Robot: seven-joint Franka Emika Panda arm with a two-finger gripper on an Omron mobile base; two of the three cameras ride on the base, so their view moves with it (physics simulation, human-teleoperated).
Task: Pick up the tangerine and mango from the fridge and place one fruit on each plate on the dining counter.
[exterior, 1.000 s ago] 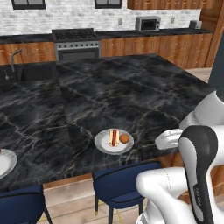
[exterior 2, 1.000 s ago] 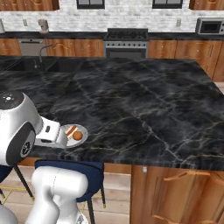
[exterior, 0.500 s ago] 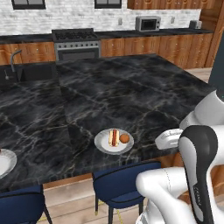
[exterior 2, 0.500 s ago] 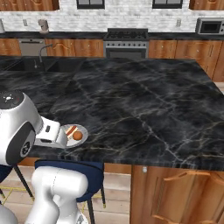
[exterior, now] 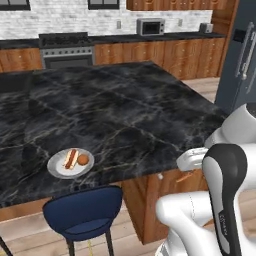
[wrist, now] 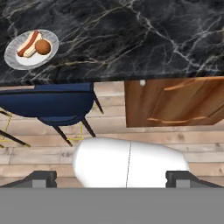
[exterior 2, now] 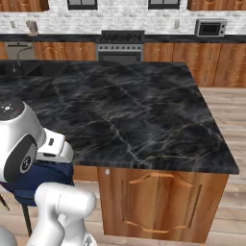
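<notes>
Holding tangerine (exterior: 83, 159) and hot dog (exterior: 70, 158), plate (exterior: 57, 169) on dining counter (exterior: 120, 115); fingers (wrist: 42, 179) spread, empty

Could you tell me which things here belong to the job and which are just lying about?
Job: tangerine, plate under it, dining counter, fridge.
Lying about: blue stool, microwave, stove.

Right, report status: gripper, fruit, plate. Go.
Gripper open, empty, raised beside the dining counter. Tangerine on plate with a hotdog-like item. Blue stool below the plate. Fridge right.
</notes>
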